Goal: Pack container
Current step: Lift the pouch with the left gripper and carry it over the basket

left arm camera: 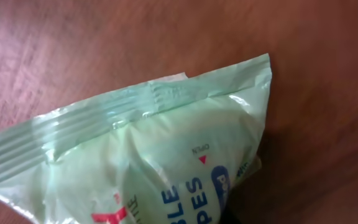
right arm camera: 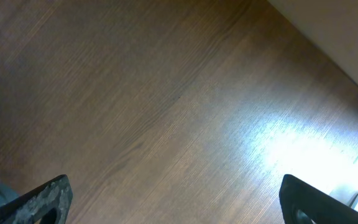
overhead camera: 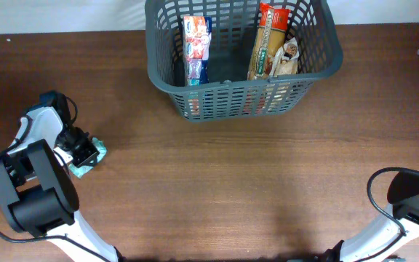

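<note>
One green wipes packet [left arm camera: 154, 155] is lying under the left claw [overhead camera: 86, 151], grip indiscernible; right claw [right arm camera: 176, 202] is gaping wide over tabletop [right arm camera: 166, 93].

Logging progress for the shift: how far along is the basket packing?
Done: a box, a pasta pack and a small packet stand in the basket. In hand: the left gripper is at a pale green wipes pack on the table; grip unclear. Left: that pack must go in. The right gripper is open, holding nothing.
</note>
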You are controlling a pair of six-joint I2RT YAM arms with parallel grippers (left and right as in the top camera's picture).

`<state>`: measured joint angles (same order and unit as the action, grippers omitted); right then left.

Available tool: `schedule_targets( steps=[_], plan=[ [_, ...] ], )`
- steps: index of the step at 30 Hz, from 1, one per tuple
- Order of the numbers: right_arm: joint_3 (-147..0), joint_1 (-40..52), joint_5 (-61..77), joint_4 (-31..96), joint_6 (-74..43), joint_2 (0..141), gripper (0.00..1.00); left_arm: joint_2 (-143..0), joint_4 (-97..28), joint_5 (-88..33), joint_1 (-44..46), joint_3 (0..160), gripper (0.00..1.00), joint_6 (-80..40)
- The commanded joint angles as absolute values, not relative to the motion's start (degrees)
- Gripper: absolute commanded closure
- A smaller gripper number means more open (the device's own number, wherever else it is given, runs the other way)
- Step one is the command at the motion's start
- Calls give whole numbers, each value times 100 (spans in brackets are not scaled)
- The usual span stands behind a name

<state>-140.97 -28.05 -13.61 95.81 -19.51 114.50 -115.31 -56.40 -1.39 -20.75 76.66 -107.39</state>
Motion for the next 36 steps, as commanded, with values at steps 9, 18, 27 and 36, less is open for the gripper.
schedule_targets(
  steps=[9, 18, 27, 36],
  plan=[
    [-14077, -2814, -1352, 9577, -2003, 11395, 1, -10541, -6130, 915, -1981, 9948, 98, -6576],
    [-14077, -2814, -1352, 9577, -2003, 11395, 1, -9432, -3874, 43, -655, 12156, 98, -4287],
    [-14077, -2814, -1352, 9577, -2003, 11395, 1, -9859, -1446, 154, 1737, 12381, 98, -3516],
    [-14077, -2814, -1352, 9577, -2003, 11395, 1, -11513, -1240, 191, 2657, 12381, 98, -3505]
  ],
)
